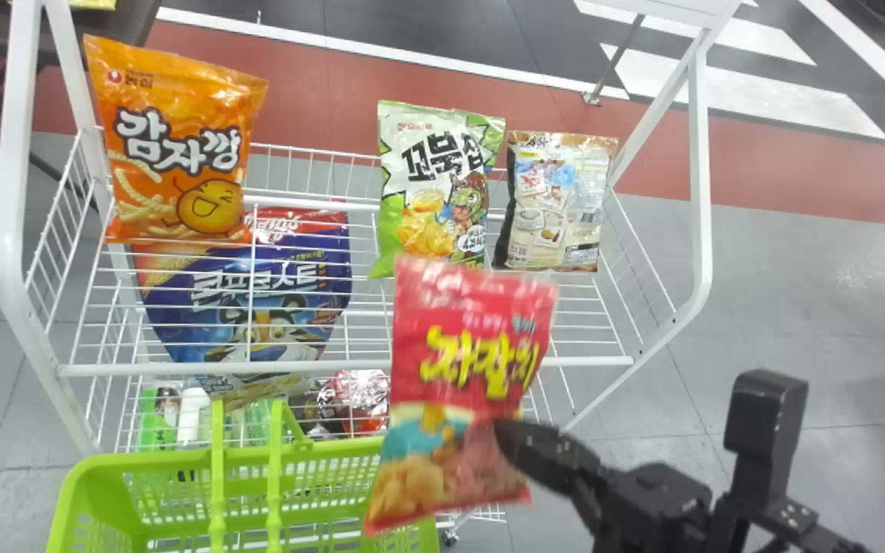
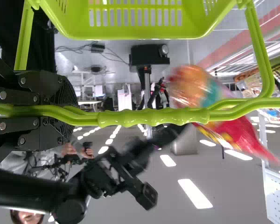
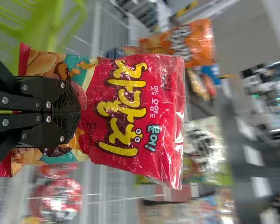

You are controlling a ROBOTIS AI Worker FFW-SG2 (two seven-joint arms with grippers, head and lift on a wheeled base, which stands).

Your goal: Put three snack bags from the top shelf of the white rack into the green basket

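Right tool (image 1: 518, 445) clamps one crinkled, glossy red bag (image 1: 458, 369); left tool (image 2: 69, 108) grips the rounded handle (image 2: 154, 116) of one slotted plastic basket (image 1: 135, 462). Beyond right tool, three bags (orange (image 1: 181, 153), green-white (image 1: 427, 192), brown (image 1: 558, 203)) stand on one wire rack (image 1: 335, 367).

Red snack bag (image 1: 462, 346) (slightly tilted) near green basket (image 1: 143, 463).

What looked like a shop, snack bags (image 1: 181, 146) stood in a white wire rack (image 1: 335, 368), strip lights (image 2: 195, 193) shone overhead
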